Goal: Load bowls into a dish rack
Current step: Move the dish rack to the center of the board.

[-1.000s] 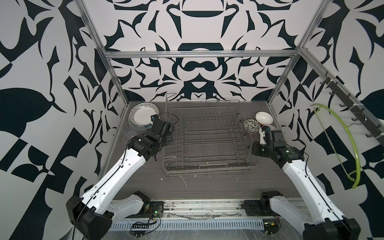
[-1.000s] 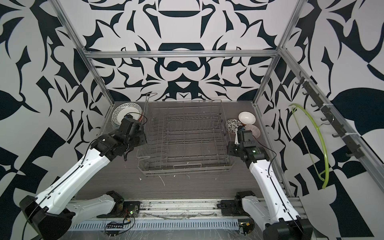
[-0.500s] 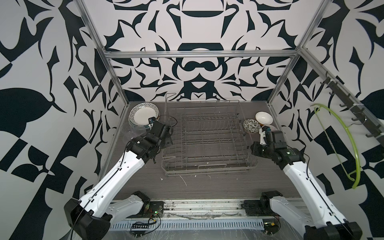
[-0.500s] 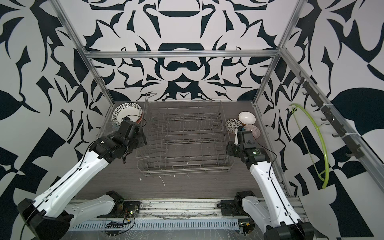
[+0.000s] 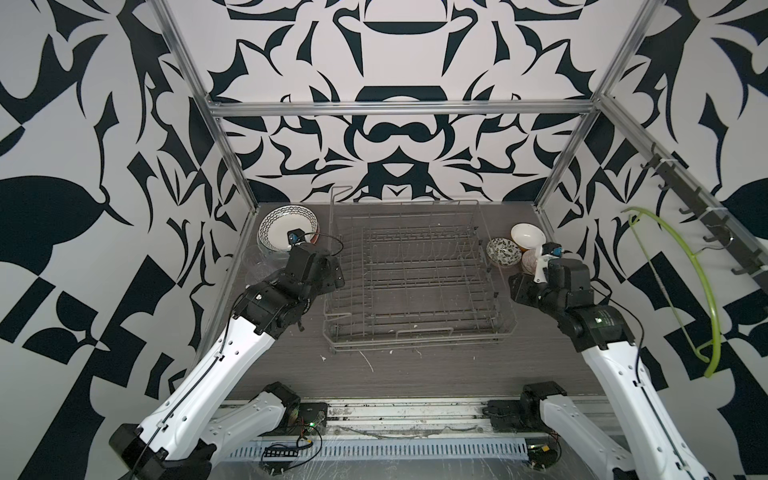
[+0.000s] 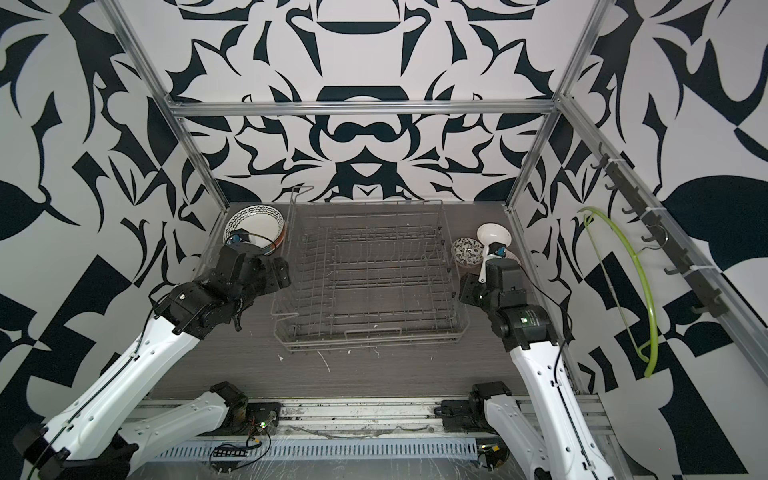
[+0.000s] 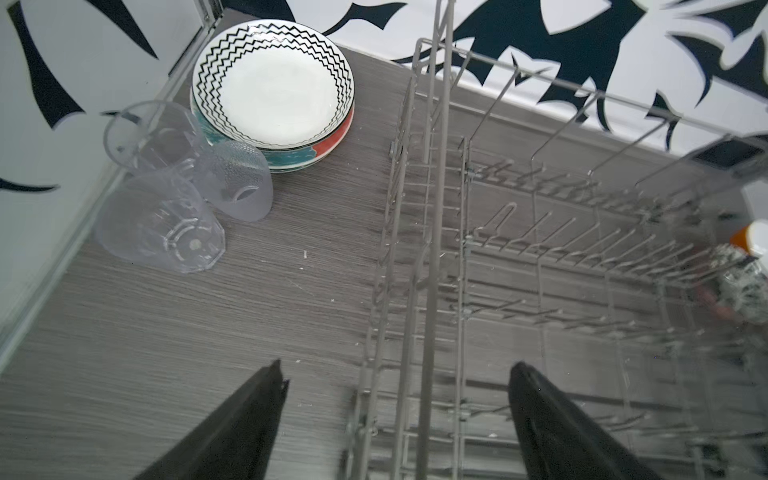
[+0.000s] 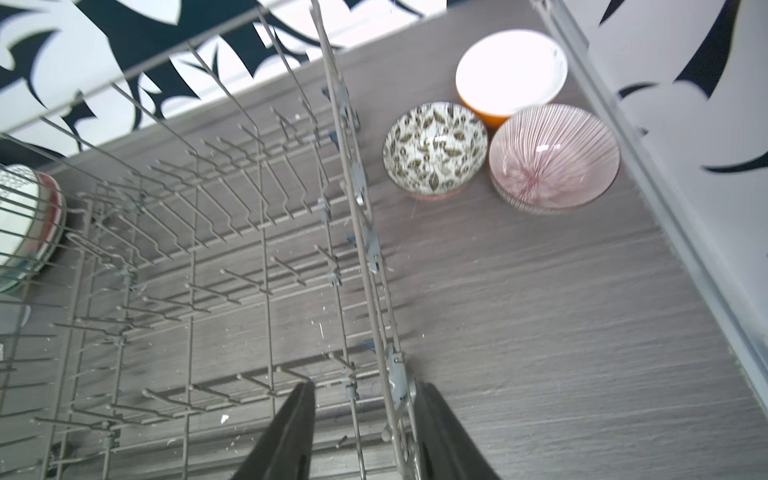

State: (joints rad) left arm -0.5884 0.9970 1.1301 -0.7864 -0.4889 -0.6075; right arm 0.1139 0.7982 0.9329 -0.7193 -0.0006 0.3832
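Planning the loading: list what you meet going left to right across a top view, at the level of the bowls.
Stacked plates → dish rack → floral bowl → orange bowl with white inside → green hanger on the side wall.

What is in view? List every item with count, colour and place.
rack: one, grey wire, table centre.
orange bowl: one, white inside, right of rack.
leafy bowl: one, black-and-white, nearest rack.
striped bowl: one, pink, by right wall.
plates: stack, zigzag atop red-and-teal, back-left corner.
glasses: three, clear, beside plates.
hanger: one, green, right wall.
table: one, grey woodgrain.
left arm, right arm: white-and-black, flanking rack.
left tool: open, astride rack's left wall.
right tool: open, astride rack's right wall.
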